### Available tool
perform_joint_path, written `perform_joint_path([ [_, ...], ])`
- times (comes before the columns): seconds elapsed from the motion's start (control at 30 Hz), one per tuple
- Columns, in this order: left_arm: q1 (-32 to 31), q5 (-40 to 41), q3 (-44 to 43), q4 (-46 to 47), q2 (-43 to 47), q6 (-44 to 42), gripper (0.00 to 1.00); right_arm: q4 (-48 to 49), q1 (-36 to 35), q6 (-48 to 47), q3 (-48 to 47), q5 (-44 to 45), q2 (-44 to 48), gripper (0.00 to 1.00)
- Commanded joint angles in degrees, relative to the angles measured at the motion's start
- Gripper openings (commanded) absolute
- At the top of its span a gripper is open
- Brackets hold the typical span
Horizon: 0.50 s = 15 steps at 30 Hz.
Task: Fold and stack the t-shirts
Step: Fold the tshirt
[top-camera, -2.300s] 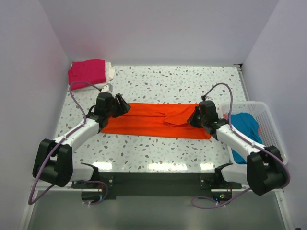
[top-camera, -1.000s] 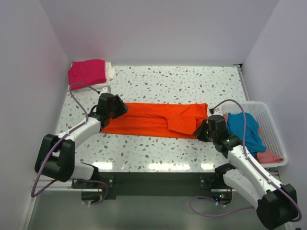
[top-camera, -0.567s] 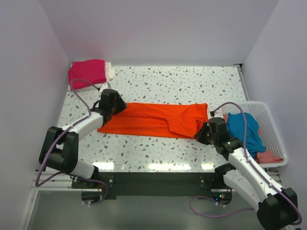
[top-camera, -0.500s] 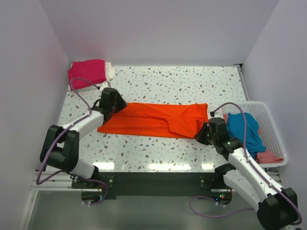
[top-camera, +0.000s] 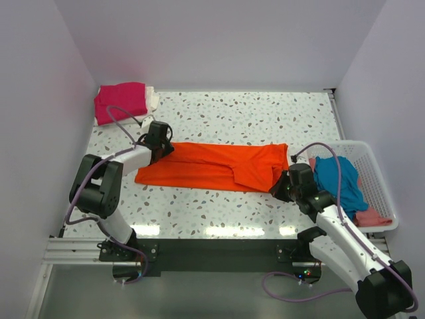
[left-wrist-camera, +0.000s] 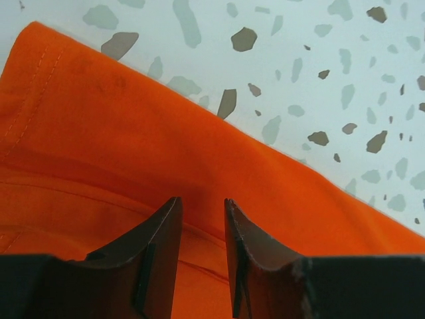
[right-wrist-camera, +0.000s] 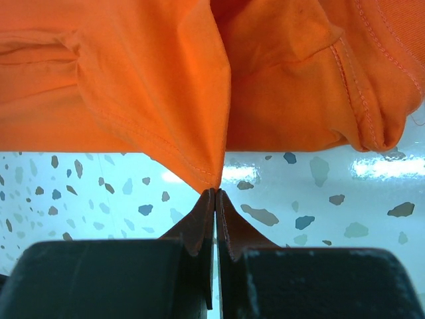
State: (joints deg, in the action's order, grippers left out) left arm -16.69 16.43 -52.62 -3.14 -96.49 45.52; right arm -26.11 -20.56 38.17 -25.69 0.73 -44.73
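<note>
Upper left: folded magenta t-shirt (top-camera: 121, 102). Next, left end effector (top-camera: 161, 141) on left end of orange t-shirt (top-camera: 212, 165), fingers (left-wrist-camera: 166, 232) narrowly apart, tips on cloth, nothing pinched that I can see. Shirt lies as long band mid-desk (top-camera: 252, 116). Lower right corner: right end effector (top-camera: 280, 187) clamped together on hem point. My plan: close left on full edge, lift both ends evenly, keep band taut. Far right: basket (top-camera: 375, 159), teal t-shirt (top-camera: 335, 174) inside.

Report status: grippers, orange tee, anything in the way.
Left gripper open, jaws down on orange t-shirt, far left end. Right gripper shut, pinching its near right corner. Shirt folded lengthwise. White basket beside right arm, off the shirt.
</note>
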Motion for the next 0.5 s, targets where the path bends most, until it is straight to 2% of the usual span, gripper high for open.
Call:
perform_joint_path([
  [0.0,0.2,2.6,-2.0,-0.2,-1.2,1.0,0.36,0.3,0.3,-0.2,0.2,0.9,-0.4,0.0],
  [0.2,1.0,2.2,-1.6,-0.7,-1.7,0.8,0.35,0.7,0.3,0.1,0.9,1.4,-0.4,0.0],
  [0.47,1.3,0.1,2.0,-0.2,2.3,1.1,0.34,-0.3,0.3,0.5,-0.2,2.9,-1.4,0.01],
])
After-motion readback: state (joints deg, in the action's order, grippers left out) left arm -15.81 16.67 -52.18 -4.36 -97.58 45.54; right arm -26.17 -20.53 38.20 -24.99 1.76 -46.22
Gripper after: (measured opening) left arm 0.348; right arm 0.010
